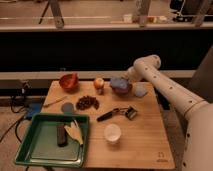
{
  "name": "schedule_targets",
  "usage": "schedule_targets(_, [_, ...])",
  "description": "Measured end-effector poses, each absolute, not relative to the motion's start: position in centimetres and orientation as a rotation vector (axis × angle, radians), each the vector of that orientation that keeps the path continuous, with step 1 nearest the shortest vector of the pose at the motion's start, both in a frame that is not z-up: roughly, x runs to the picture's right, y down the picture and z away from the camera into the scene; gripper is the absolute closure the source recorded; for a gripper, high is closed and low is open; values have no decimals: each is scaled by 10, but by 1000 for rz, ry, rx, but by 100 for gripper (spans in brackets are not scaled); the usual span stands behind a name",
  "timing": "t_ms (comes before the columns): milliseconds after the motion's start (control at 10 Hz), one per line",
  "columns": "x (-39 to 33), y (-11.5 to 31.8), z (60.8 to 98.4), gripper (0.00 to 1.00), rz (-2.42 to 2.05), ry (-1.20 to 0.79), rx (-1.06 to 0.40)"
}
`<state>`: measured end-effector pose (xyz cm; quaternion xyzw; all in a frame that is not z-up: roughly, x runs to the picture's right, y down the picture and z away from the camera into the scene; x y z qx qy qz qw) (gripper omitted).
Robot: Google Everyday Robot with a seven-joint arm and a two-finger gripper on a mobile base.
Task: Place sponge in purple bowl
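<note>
The purple bowl (121, 88) stands at the back of the wooden table (145, 140), right of centre. A bluish patch shows at its top; I cannot tell if it is the sponge. A pale blue-grey flat piece (140, 91), perhaps the sponge, lies on the table just right of the bowl. My gripper (128, 77) is at the end of the white arm, right over the bowl's back right rim. What it holds, if anything, is hidden.
An orange-red bowl (69, 81), an apple (99, 82), a dark cluster of grapes (87, 102), a grey-blue disc (67, 107), a black-handled peeler (119, 113) and a white cup (112, 133) stand on the table. A green tray (30, 150) at front left holds a brown bar and a yellow item.
</note>
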<state>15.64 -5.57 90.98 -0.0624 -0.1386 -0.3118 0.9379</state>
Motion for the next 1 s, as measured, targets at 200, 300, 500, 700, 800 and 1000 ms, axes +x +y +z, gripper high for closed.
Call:
schedule_targets(200, [155, -56, 910, 48, -638, -285, -124])
schedule_targets(300, [151, -54, 909, 50, -644, -288, -119])
schedule_targets(500, [149, -55, 909, 67, -641, -289, -116])
schedule_targets(700, [154, -55, 909, 86, -633, -287, -114])
schedule_targets(800, [154, -54, 909, 91, -636, -289, -113])
schedule_targets(1000, [148, -54, 908, 91, -642, -296, -107])
